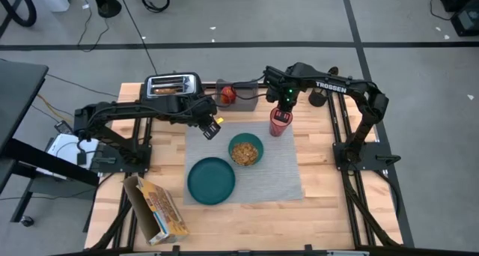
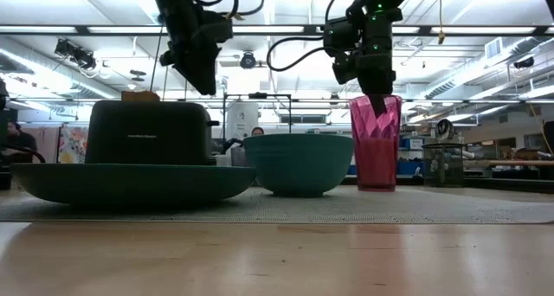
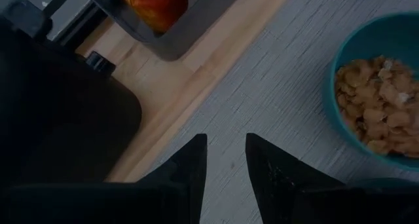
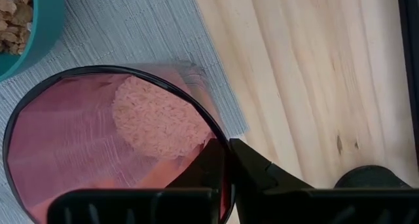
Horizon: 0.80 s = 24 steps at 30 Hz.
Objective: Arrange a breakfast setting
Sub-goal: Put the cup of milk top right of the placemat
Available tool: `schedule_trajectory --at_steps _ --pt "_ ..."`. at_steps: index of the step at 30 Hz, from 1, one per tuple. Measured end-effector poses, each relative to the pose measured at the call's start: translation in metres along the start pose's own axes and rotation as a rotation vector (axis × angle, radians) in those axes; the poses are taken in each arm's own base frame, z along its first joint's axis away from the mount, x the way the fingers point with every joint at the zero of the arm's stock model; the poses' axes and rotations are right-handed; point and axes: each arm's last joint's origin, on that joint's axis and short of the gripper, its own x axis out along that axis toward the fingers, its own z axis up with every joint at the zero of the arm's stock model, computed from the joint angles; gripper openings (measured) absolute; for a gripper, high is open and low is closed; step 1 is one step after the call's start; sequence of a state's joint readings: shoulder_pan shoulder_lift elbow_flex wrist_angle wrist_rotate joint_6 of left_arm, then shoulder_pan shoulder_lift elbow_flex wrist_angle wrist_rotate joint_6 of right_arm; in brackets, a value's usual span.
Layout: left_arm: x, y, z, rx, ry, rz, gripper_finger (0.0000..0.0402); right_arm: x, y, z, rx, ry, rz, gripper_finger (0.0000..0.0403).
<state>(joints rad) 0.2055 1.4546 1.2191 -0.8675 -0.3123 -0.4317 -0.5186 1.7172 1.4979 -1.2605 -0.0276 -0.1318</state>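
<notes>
The grey placemat [image 1: 281,174] lies mid-table. On it rest the teal plate [image 1: 211,180], the teal bowl [image 1: 245,149] holding cereal, and the translucent red cup [image 1: 280,123], upright at its far right corner. My right gripper [image 1: 283,106] is shut on the cup's rim from above. My left gripper [image 1: 212,127] hovers over the mat's far left corner, a little open and empty; it also shows in its wrist view [image 3: 226,145]. The small red fruit [image 1: 227,94] lies on a grey tray. A toast slice [image 1: 166,86] sticks out of the black toaster. The spoon is not in view. My right gripper pinches the cup's rim [image 4: 226,144] on its far right side, one finger [image 4: 211,164] inside the cup and one [image 4: 255,166] outside. The fingers come from above, pointing down. The cup [image 2: 375,144] stands upright with its base on the placemat.
The black toaster [image 1: 171,85] stands at the far left and the grey tray [image 1: 243,91] beside it at the far edge. An open cereal box [image 1: 157,211] lies at the near left. Bare wood [image 1: 318,136] runs to the right of the mat.
</notes>
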Motion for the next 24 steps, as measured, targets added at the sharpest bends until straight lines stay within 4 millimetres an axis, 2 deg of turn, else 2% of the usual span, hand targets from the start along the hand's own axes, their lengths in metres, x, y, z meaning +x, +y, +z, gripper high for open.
schedule_trajectory --at_steps 11,24 --pt "-0.022 0.018 0.003 -0.063 -0.071 -0.013 0.0114 0.000 0.001 0.000 -0.002 -0.003 0.023 0.0021" --pt "-0.041 0.022 0.010 -0.135 -0.206 -0.075 0.0114 0.000 0.001 0.000 0.007 -0.002 0.038 0.0037"
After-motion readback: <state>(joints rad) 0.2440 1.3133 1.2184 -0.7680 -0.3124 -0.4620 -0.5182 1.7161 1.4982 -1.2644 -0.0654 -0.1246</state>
